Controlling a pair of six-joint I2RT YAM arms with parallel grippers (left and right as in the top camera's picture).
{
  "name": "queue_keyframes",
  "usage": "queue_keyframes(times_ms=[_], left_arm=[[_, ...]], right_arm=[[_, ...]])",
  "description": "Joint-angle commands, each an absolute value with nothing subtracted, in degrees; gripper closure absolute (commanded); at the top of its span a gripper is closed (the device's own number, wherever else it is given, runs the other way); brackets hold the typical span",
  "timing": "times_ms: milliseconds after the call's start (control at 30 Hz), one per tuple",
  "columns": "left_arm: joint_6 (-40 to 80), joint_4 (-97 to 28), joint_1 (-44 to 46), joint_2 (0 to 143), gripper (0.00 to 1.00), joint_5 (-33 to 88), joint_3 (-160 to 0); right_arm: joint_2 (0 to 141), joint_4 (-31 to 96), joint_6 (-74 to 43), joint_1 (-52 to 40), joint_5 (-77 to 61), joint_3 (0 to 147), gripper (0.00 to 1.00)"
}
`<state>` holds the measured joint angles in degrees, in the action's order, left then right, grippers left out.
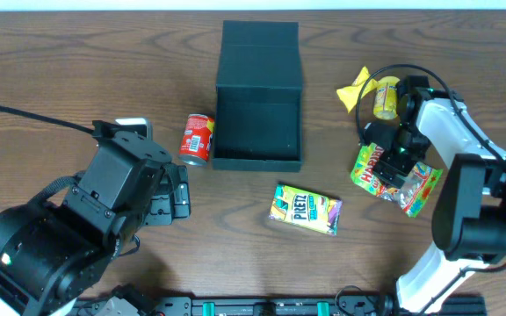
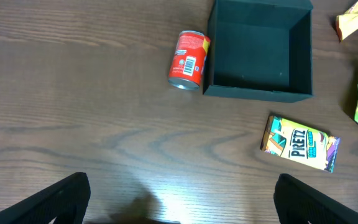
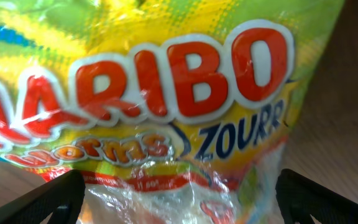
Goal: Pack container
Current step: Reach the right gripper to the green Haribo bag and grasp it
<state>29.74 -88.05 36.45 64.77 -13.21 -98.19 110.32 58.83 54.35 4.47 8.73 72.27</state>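
Dark-teal container (image 1: 257,132) sits open at mid-tabletop (image 1: 60,70), a red can (image 1: 197,139) just beside its left wall. Left claw (image 2: 182,204) hangs nearby, jaws apart. Right claw (image 3: 179,200), jaws also apart, is close over the Haribo bag (image 3: 166,93).

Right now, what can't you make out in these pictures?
Haribo bag: overhead, the right arm covers its middle; in the right wrist view the frame edges cut it off.
Yellow can: overhead, label too small to read.
Container: left wrist view, far end cut off by the top edge.
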Motion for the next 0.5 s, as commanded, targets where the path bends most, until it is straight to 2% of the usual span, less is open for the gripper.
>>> queue_keyframes(times_ms=[0,267,400,467], left_arm=[[29.15,-88.05,36.4,64.75,0.05,-13.02,-98.74],[29.15,-88.05,36.4,64.75,0.04,-13.02,-98.74],[29.15,-88.05,36.4,64.75,0.05,-13.02,-98.74],[29.15,-88.05,36.4,64.75,0.05,-13.02,-98.74]], right_arm=[[111.9,58.61,55.35,4.75,7.27,73.08,0.01],[114.13,57.82,55.33,4.4,6.39,73.08,0.02],[114.13,57.8,54.61,4.4,6.37,73.08,0.13],[114.13,57.82,53.12,4.43,6.39,73.08,0.24]])
